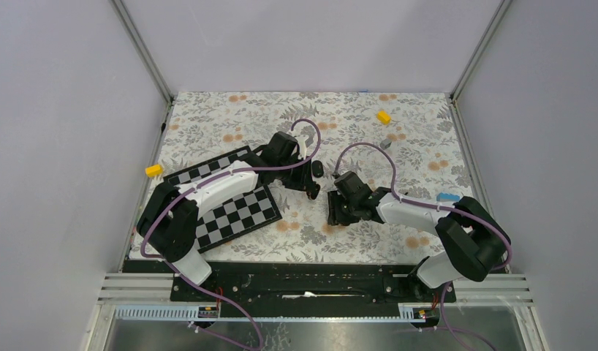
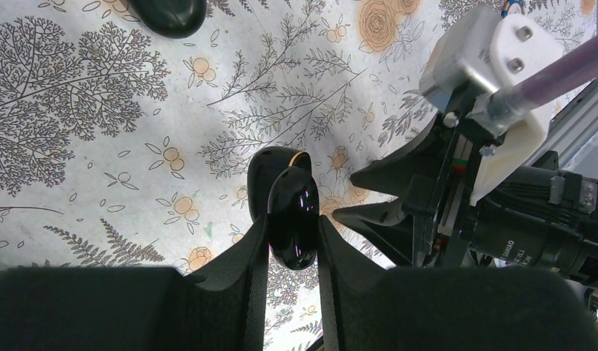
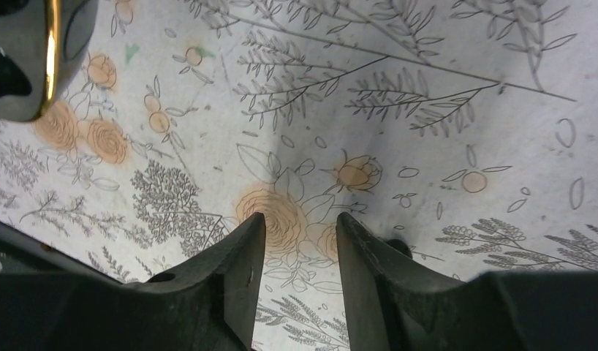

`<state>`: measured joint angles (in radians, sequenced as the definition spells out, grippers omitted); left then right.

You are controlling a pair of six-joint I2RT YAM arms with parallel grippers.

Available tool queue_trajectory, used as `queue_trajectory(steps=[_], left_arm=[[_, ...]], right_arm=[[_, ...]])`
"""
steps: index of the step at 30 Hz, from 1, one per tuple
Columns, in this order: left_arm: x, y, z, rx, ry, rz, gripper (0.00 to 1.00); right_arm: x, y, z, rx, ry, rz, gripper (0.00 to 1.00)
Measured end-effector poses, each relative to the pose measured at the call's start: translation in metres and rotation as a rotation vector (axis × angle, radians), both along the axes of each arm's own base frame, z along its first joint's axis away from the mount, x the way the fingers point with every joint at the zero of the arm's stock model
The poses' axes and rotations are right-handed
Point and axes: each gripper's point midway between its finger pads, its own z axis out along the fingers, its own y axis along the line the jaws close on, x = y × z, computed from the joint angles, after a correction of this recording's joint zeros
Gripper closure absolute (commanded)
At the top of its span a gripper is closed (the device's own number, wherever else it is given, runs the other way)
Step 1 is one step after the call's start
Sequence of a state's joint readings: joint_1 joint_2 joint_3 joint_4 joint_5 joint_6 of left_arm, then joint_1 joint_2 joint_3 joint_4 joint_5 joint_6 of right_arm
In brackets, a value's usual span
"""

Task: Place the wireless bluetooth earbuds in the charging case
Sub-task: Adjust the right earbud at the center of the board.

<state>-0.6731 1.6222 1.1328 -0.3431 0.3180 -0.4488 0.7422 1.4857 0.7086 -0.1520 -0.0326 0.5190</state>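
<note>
The left gripper (image 2: pixel 292 223) held the case (image 2: pixel 283 179) clamped between its fingers. The right gripper (image 3: pixel 301 223) hovered just beside the case, its jaws narrowly apart over the tablecloth (image 3: pixel 398 110).

Only a narrow gap separates left gripper (image 2: pixel 292 234) from right gripper (image 3: pixel 301 223).

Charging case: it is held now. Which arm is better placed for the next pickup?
Right. The left gripper is shut on the charging case; the right gripper is open and holds nothing.
</note>
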Motion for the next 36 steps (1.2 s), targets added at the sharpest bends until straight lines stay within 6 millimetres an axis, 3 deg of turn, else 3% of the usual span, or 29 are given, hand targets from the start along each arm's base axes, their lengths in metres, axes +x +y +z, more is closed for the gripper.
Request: queue_trajectory(steps=[8, 14, 20, 22, 31, 36], left_arm=[[0.0, 0.0, 0.0, 0.0, 0.0, 0.0, 1.0], [0.0, 0.0, 0.0, 0.0, 0.001, 0.0, 1.0], [0.0, 0.0, 0.0, 0.0, 0.001, 0.0, 1.0], [0.0, 0.0, 0.0, -0.001, 0.0, 0.0, 1.0], [0.0, 0.0, 0.0, 0.0, 0.0, 0.0, 1.0], [0.0, 0.0, 0.0, 0.0, 0.0, 0.0, 1.0]], right_arm=[[-0.019, -0.006, -0.001, -0.007, 0.057, 0.052, 0.52], [-0.039, -0.033, 0.004, -0.057, 0.067, 0.029, 0.5], [-0.021, -0.045, 0.036, -0.038, -0.082, -0.074, 0.45], [-0.015, -0.049, 0.038, -0.053, -0.11, -0.106, 0.45], [-0.012, -0.054, 0.002, -0.171, -0.027, -0.132, 0.55], [-0.007, -0.049, -0.003, -0.186, -0.014, -0.127, 0.57]])
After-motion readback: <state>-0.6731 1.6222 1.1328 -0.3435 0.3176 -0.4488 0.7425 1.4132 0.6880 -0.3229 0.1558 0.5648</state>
